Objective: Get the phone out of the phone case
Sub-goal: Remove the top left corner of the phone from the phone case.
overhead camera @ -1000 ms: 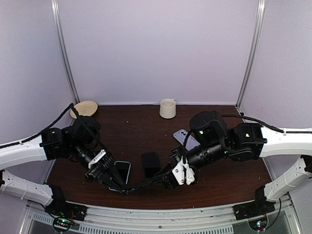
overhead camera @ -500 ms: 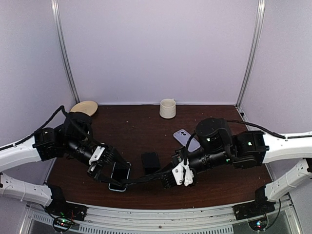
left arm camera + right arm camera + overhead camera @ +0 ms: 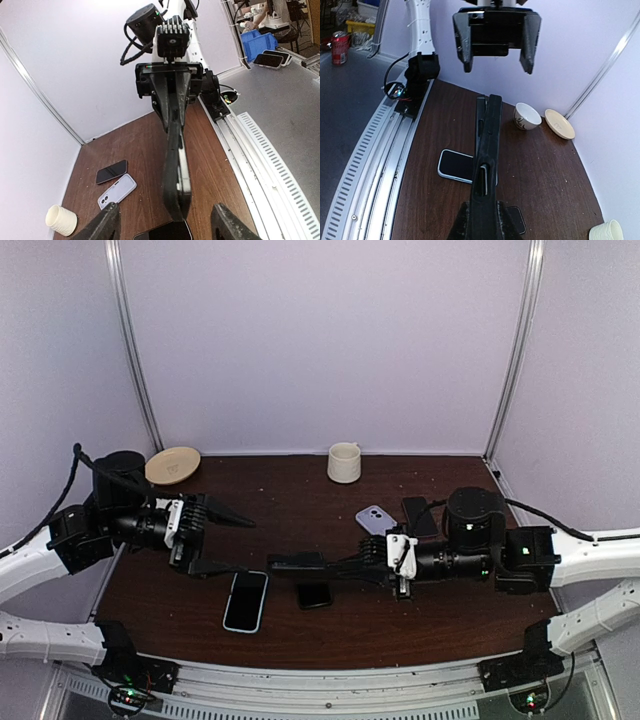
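Observation:
My right gripper [image 3: 352, 565] is shut on the end of a black phone case [image 3: 300, 562] and holds it level and edge-on above the table. In the left wrist view the case [image 3: 175, 165] shows a silver phone edge [image 3: 184, 172] along one side. In the right wrist view the case [image 3: 487, 145] runs straight out from my shut right gripper [image 3: 482, 220]. My left gripper [image 3: 240, 545] is open and empty, a short way left of the case's free end. Its fingers [image 3: 102, 225] stand wide either side of the case without touching it.
A white-rimmed phone [image 3: 247, 600] lies face up on the table near the front, a small black item [image 3: 315, 594] beside it. A lavender case [image 3: 375, 520] and a black phone [image 3: 418, 515] lie mid-right. A cup [image 3: 344, 462] and a saucer [image 3: 172, 465] stand at the back.
My left gripper has let go of the case's end, opened and risen toward the back of the table. My right gripper has lifted the case level and pulled it toward the right.

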Tool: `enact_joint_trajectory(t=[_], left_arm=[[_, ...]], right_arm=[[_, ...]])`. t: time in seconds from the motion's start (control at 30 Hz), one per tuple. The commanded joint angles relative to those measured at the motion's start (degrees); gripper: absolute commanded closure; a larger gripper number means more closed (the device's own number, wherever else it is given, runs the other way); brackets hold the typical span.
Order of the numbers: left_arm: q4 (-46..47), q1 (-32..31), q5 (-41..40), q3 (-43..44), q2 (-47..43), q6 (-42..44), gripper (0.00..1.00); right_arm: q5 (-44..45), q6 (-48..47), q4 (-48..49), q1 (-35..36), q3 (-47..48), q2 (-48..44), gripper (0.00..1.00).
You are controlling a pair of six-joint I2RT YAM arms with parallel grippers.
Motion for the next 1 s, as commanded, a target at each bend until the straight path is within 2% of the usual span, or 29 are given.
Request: enact_joint_trajectory(t=[0.0,0.27,0.47,0.7,0.97], left_arm=[[5.2,1.5,1.8,-0.7,-0.6,-3.2,0.36],[11.4,4.9,10.5,-1.2,-0.7,-10.1,0.43],[15.2,5.1,14.3,-1.2,0.4,-14.1,0.5],[19.9,5.0,17.1,-1.5,1.4,-19.3,0.58],[29.5,4.9,24.3,-3.6,2.5,-26.9,0.6]], right_arm=[[3.5,11.0,13.8,-2.2,-1.2,-3.7,1.0],[-10.0,23.5,22.8,-8.9,-3.7,-5.9,1.0],[-18.1,27.5,30.2,-9.9,-4.2,-5.0,1.0],[-23.7,30.9,37.9,-9.9,-3.7,-1.8,1.0],[-27.4,33.3,42.1,-9.9,-1.3,2.9,1.0]])
